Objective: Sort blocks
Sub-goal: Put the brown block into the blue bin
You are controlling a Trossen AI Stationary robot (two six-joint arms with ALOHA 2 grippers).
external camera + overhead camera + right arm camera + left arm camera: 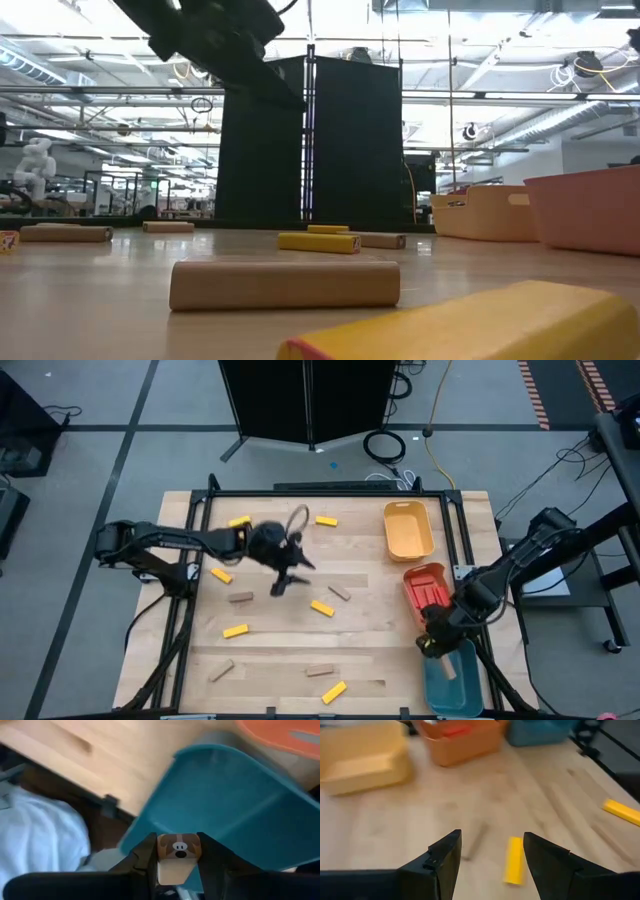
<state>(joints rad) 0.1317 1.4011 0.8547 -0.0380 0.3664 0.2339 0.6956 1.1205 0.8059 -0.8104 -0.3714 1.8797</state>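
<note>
counter [370,615]: wood, blocks [322,608] scattered | orange tray [424,586]: red blocks | left end effector [287,582]: open, empty | right end effector [178,865]: clamps tan block [178,851] over teal tray [240,805]

Blocks [235,630] left of trays [408,530]

A grey floor [120,420] surrounds the table; a black cabinet [310,400] stands behind, under bright ceiling lights [500,40].
</note>
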